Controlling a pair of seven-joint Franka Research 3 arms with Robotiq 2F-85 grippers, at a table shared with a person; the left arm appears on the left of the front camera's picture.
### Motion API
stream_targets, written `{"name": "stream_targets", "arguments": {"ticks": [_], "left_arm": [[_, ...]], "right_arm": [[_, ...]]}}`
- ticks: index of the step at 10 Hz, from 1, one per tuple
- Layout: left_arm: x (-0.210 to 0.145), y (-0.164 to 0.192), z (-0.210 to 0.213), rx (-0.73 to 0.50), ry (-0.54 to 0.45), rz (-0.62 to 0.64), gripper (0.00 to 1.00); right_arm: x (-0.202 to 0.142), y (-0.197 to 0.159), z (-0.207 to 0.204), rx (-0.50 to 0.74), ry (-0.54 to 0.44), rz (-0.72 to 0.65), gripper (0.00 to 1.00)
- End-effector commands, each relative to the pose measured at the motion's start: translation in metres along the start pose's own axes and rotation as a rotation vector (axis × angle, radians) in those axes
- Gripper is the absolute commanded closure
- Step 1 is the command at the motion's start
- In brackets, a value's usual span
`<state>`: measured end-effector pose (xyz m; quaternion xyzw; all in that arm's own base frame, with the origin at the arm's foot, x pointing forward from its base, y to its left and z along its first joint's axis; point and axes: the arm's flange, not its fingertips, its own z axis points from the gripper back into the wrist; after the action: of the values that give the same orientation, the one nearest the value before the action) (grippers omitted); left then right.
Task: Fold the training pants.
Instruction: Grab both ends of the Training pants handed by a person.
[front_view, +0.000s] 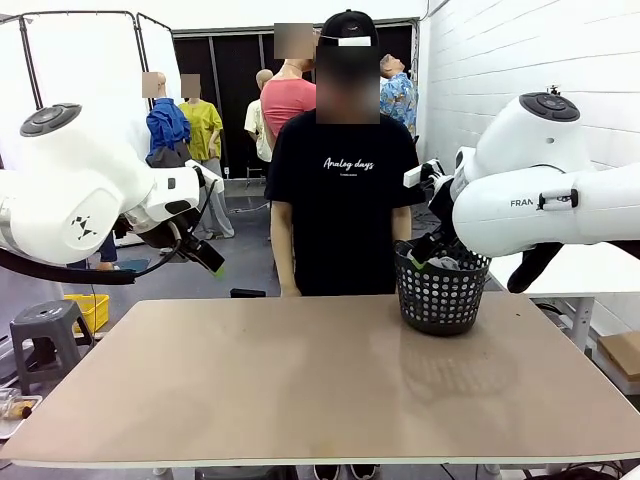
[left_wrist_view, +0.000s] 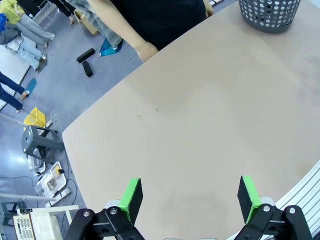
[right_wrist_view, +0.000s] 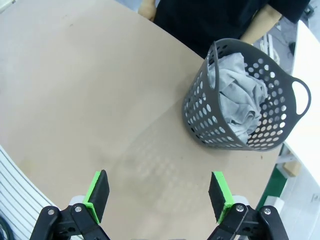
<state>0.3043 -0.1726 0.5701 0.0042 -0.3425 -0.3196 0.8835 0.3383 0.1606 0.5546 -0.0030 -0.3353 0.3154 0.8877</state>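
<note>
The light grey training pants (right_wrist_view: 239, 93) lie crumpled inside a dark mesh basket (right_wrist_view: 200, 117) at the table's far right; in the front view a bit of grey cloth (front_view: 446, 264) shows above the basket (front_view: 440, 298) rim. My right gripper (right_wrist_view: 159, 192) hovers open above the bare table, short of the basket, and in the front view it (front_view: 428, 248) overlaps the basket's opening. Above the table's left part my left gripper (left_wrist_view: 190, 197) is open and holds nothing; the front view shows it (front_view: 208, 258) raised at the left.
The tan table (front_view: 300, 380) is bare apart from the basket (left_wrist_view: 270, 15). A person in a black T-shirt (front_view: 345, 190) stands at the far edge, one hand (left_wrist_view: 147, 50) near the table's rim. A grey stool (front_view: 45, 330) and a yellow crate (front_view: 90, 308) stand on the floor at the left.
</note>
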Motion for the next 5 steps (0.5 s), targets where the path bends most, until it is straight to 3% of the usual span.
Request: {"name": "stream_targets", "arguments": {"ticks": [1, 5], "left_arm": [[0.0006, 0.0012, -0.0019, 0.004, -0.010, -0.014, 0.00], [0.0006, 0.0012, -0.0019, 0.004, -0.010, -0.014, 0.00]], "right_arm": [[0.0013, -0.0003, -0.0036, 0.001, -0.008, -0.002, 0.00], [0.0013, -0.0003, -0.0036, 0.001, -0.008, -0.002, 0.00]]}}
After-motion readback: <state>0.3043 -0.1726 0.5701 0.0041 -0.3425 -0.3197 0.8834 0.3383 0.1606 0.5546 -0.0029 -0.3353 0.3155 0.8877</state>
